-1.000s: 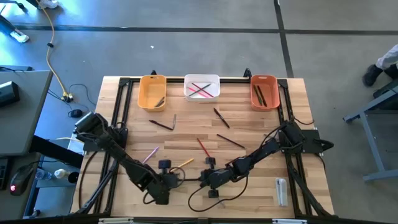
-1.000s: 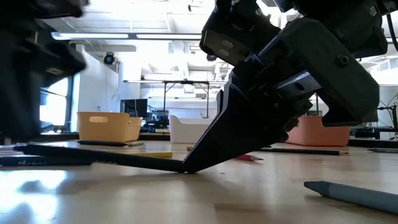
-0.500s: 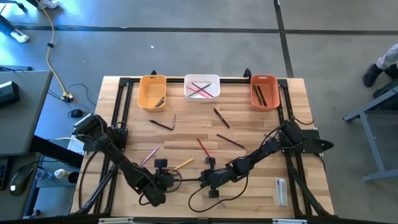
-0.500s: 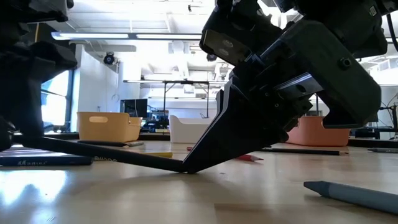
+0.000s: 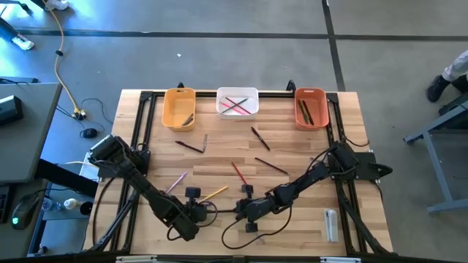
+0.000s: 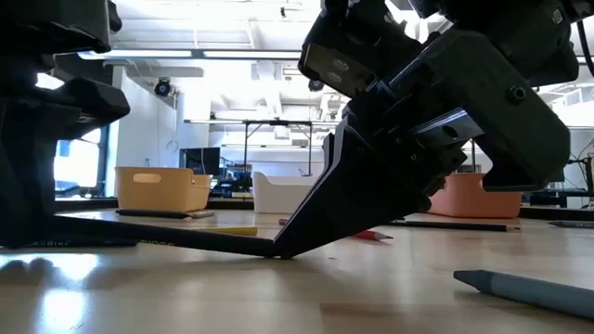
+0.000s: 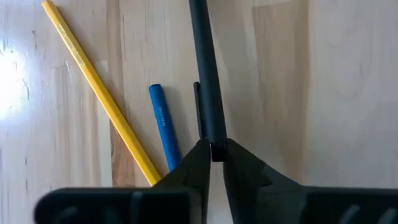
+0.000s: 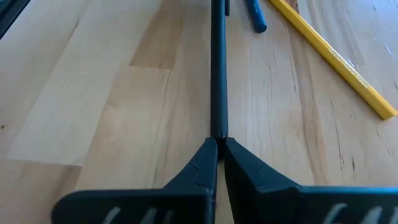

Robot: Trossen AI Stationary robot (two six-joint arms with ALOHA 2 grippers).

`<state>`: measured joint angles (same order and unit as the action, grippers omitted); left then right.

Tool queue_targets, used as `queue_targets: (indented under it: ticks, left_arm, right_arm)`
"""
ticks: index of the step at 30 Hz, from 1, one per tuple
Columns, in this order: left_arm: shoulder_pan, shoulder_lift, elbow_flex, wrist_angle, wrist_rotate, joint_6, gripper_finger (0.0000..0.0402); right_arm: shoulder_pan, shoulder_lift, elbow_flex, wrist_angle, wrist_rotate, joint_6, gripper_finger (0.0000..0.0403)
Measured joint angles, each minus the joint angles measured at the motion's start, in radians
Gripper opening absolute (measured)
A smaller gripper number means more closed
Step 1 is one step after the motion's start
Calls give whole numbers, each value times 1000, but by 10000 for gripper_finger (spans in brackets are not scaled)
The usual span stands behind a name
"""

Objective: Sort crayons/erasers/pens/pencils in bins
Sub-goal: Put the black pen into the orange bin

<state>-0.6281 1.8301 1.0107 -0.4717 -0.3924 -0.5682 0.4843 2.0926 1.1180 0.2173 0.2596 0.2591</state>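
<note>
Near the front edge, a black pen (image 7: 207, 93) lies close to flat on the table (image 5: 292, 150), pinched at both ends. The left gripper (image 5: 199, 212) is clenched on one tip. The right gripper (image 5: 240, 212) is clenched on the other, its fingers angled down to the wood in the low view. Each wrist view shows the fingertips meeting on the very end of the barrel.

Just beside the pen lie a blue crayon (image 7: 163, 127) and a yellow pencil (image 7: 99, 96), close to each other but apart from the pen. A whitish eraser (image 5: 330, 223) sits well off to the right.

The pen looks light, stiff and smooth, so a pinch at the extreme tip will likely let it swing or slip out once it is lifted. A hold nearer mid-barrel, clear of the clip, should carry it steadier. With two grips on one rigid stick, any uneven pull could twist it loose, so one gripper probably has to let go before the other lifts.

Farther out are a pink pencil (image 5: 178, 180), a red pencil (image 5: 238, 173) and three more dark pens (image 5: 270, 166), all loose on the wood.

At the far edge stand the bins: yellow bin (image 5: 180, 119), white bin (image 5: 238, 93) holding pink and green sticks, and red bin (image 5: 311, 92) with dark sticks inside. The red bin seems the likely place for this pen.
</note>
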Motion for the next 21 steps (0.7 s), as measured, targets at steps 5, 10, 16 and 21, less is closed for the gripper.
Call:
queue_targets:
  ticks: [5, 10, 16, 21]
  left_arm:
    - [-1, 2, 0, 0, -4, 3, 5]
    - [-1, 2, 0, 0, -7, 3, 3]
    - [0, 2, 1, 9, -49, 0, 1]
    - [0, 2, 1, 9, -91, -4, 1]
  right_arm:
    - [0, 0, 0, 3, -1, -8, 5]
    - [1, -1, -1, 3, 4, -8, 16]
    - [18, -52, -4, -61, 26, -32, 89]
    - [32, -126, -3, -156, 106, -28, 155]
